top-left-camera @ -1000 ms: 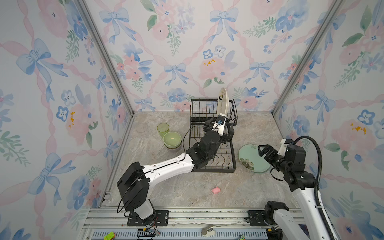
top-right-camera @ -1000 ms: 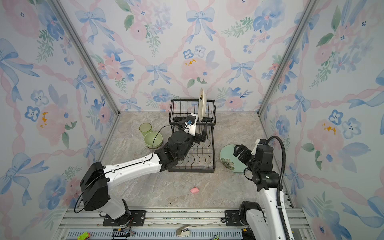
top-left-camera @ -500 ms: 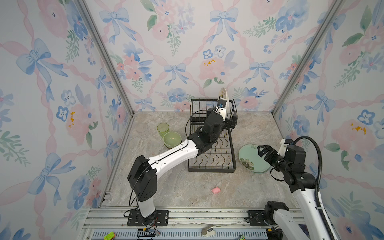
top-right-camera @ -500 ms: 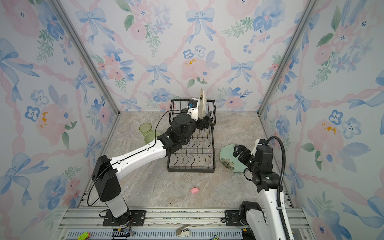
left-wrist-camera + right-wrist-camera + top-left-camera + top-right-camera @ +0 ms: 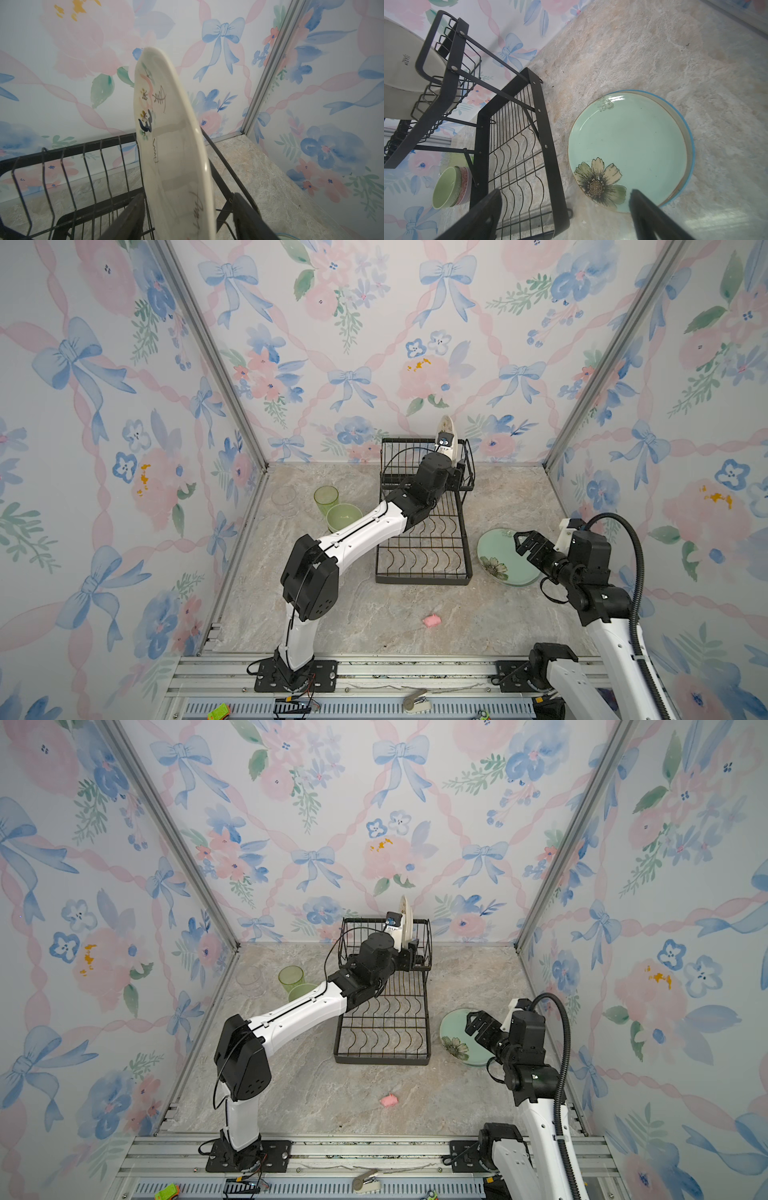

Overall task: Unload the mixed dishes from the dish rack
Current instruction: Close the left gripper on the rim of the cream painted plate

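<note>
Cream plate (image 5: 172, 145) stands on edge in the black dish rack's (image 5: 424, 581) raised far tier, painted face left, rim running near to far. Left gripper (image 5: 188, 195) straddles it, jaws apart. Right gripper (image 5: 565, 191) hovers spread over a pale green plate (image 5: 629, 141) right of the rack.

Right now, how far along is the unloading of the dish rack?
Nearly finished. Done: the green tumbler, stacked bowls, clear glass and pale green plate sit on the table, and the lower tier of the dish rack holds no dishes. In hand: the left gripper straddles the cream plate in the upper tier, jaws not yet closed. Left: lifting that plate out.
</note>
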`<action>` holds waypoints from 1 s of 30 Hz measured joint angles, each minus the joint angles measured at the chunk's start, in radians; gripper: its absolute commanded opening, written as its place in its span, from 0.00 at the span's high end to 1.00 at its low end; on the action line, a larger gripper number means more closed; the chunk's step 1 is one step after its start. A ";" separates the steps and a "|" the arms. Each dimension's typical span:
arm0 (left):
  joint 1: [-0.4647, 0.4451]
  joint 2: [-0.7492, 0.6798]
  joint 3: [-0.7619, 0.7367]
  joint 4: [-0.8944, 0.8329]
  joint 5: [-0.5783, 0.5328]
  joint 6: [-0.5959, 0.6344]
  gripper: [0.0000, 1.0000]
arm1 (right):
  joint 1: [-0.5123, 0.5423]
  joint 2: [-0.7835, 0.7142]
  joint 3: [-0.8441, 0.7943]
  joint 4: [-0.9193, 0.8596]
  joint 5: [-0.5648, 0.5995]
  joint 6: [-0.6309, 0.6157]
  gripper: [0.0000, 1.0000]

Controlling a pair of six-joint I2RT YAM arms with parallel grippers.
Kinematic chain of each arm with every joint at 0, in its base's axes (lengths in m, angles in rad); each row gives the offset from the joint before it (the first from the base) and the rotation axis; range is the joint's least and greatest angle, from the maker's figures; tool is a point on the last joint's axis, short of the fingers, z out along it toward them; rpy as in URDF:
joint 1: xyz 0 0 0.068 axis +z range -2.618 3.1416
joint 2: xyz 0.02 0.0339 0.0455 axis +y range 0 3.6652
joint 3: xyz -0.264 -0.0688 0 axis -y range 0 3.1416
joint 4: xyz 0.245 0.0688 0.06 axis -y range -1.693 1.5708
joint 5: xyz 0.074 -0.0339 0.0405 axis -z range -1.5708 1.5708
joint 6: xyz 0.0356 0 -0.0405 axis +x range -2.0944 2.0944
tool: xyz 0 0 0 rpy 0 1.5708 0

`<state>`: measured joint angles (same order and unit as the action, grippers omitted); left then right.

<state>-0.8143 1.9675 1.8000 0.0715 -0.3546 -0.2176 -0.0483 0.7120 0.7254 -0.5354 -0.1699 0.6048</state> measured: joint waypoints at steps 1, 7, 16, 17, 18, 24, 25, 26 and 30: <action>0.000 0.005 0.008 -0.001 -0.003 0.001 0.39 | 0.001 0.002 0.000 0.000 0.000 0.000 0.03; 0.006 0.032 0.057 -0.007 -0.024 0.038 0.60 | 0.005 0.016 0.000 0.000 0.003 0.000 0.03; 0.010 0.067 0.086 -0.018 -0.050 0.068 0.67 | 0.005 0.017 0.000 -0.001 0.003 0.000 0.03; 0.011 0.072 0.089 -0.018 -0.053 0.072 0.67 | 0.005 0.017 0.001 -0.002 0.003 0.000 0.03; 0.011 0.075 0.089 -0.018 -0.054 0.076 0.67 | 0.005 0.017 0.002 -0.004 0.003 0.000 0.03; 0.014 0.089 0.089 -0.020 -0.065 0.092 0.73 | 0.005 0.022 0.020 -0.011 0.003 0.001 0.03; 0.014 0.089 0.089 -0.021 -0.068 0.095 0.74 | 0.005 0.022 0.021 -0.011 0.003 0.001 0.03; 0.015 0.089 0.089 -0.021 -0.068 0.098 0.77 | 0.005 0.022 0.021 -0.011 0.002 0.002 0.03; 0.016 0.089 0.090 -0.021 -0.074 0.104 0.89 | 0.005 0.022 0.021 -0.012 -0.001 0.005 0.03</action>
<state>-0.7986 2.0563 1.8900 0.0505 -0.4286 -0.1139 -0.0437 0.7338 0.7460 -0.5472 -0.1711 0.6098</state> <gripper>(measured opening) 0.167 0.969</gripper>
